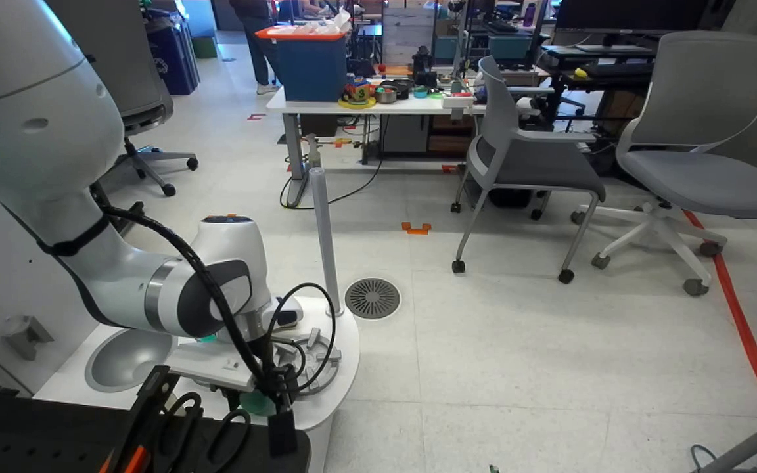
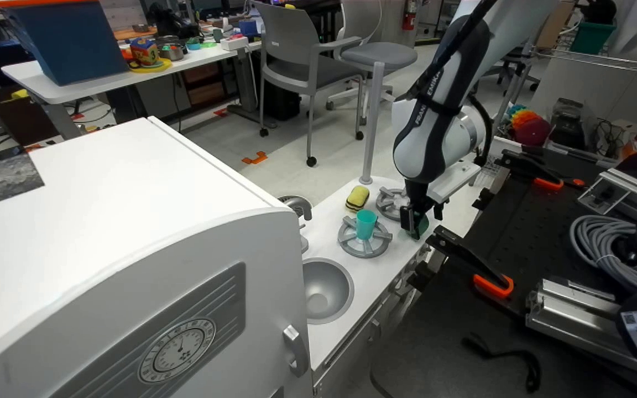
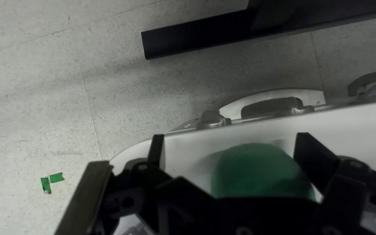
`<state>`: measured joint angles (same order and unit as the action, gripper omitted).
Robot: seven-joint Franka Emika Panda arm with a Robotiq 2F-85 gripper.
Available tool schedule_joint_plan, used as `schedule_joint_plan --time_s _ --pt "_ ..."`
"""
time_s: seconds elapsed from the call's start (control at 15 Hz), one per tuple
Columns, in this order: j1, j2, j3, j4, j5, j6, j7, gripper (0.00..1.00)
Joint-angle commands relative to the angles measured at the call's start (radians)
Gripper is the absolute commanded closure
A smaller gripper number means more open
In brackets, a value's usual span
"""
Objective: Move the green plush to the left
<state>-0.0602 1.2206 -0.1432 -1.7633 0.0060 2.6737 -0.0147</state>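
The green plush (image 3: 256, 173) is a rounded dark green thing on the white counter (image 3: 188, 153). In the wrist view it lies between the two spread black fingers of my gripper (image 3: 230, 139), closer to the right finger; whether that finger touches it I cannot tell. The gripper's body hides its lower part. In an exterior view the plush (image 2: 421, 226) shows partly behind my gripper (image 2: 421, 217), near the counter's front edge. In an exterior view the plush (image 1: 257, 402) is partly covered by the arm's cables and black parts.
A teal cup (image 2: 366, 224) stands on a grey burner (image 2: 364, 251), with a yellow sponge (image 2: 358, 198) behind it. Another burner (image 2: 387, 205) sits beside the arm. A sink (image 2: 327, 290), an upright post (image 2: 374, 121) and a black table with clamps (image 2: 462, 254) border the area.
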Motion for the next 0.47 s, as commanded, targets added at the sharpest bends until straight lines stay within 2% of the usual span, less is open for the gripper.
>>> schedule_joint_plan --time_s 0.0,0.13,0.27,0.33,0.4 --pt "-0.016 -0.152 0.0 -0.168 -0.038 0.036 -0.043 0.0" --pt "-0.05 -0.247 0.02 -0.287 -0.048 0.119 -0.099 0.0" --pt "-0.161 -0.348 0.099 -0.389 -0.028 0.177 -0.196 0.0" --pt "-0.067 -0.215 0.035 -0.243 -0.037 0.124 -0.1 0.0" --pt "-0.102 -0.259 0.058 -0.29 -0.035 0.142 -0.132 0.0"
